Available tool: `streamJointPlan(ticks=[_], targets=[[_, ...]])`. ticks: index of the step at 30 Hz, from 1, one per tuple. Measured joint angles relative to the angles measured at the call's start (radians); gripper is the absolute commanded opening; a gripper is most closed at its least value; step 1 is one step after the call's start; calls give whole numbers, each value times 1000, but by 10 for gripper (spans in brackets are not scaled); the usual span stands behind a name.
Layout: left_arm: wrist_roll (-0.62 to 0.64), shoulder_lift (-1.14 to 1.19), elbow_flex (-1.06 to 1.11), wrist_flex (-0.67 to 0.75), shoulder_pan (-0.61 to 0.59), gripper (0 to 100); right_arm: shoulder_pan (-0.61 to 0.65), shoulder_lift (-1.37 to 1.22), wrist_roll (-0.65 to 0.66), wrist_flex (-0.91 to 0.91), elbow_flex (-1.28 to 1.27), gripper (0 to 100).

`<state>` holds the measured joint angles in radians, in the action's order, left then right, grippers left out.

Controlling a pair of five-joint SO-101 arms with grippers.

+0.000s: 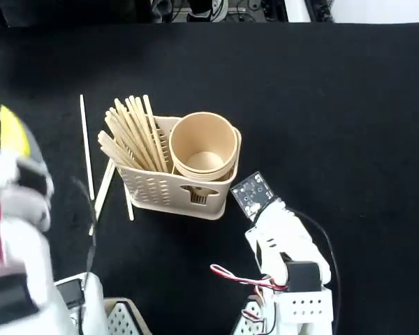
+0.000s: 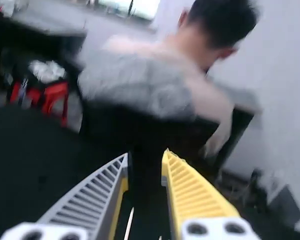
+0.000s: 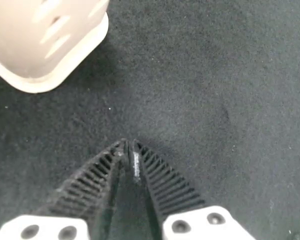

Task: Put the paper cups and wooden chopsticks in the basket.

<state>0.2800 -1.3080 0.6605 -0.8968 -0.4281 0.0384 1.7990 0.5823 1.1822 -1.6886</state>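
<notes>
The beige slotted basket (image 1: 169,188) stands mid-table. Stacked paper cups (image 1: 204,145) sit in its right half and a bundle of wooden chopsticks (image 1: 131,134) leans out of its left half. Three loose chopsticks lie on the black cloth left of the basket: one long one (image 1: 87,146) and two by the basket's front corner (image 1: 105,187). My left arm (image 1: 17,202) is raised at the table's left edge; its gripper (image 2: 145,156) is open, holds nothing and points out at the room. My right gripper (image 3: 127,146) is shut and empty, low over the cloth beside the basket's corner (image 3: 45,50).
The black cloth (image 1: 335,105) covers the whole table, with free room to the right and behind the basket. The right arm's base (image 1: 304,300) sits at the front edge. A person is in the room beyond the table.
</notes>
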Motion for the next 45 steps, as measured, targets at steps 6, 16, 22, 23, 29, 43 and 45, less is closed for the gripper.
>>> streamJointPlan(ticks=[6,16,22,23,29,43,45], targets=[[-92,497,-244,-150,-6,120,0,0,0,0,0,12],[-275,1162,-473,-235,-5,121,0,0,0,0,0,12],[-391,1459,-569,-235,51,121,0,0,0,0,0,12],[-394,1502,-589,-235,58,121,0,0,0,0,0,12],[-396,1717,-743,-247,66,180,0,0,0,0,0,12],[-384,2140,-1341,-548,89,180,0,0,0,0,0,12],[-374,2199,-1433,-589,89,155,0,0,0,0,0,12]])
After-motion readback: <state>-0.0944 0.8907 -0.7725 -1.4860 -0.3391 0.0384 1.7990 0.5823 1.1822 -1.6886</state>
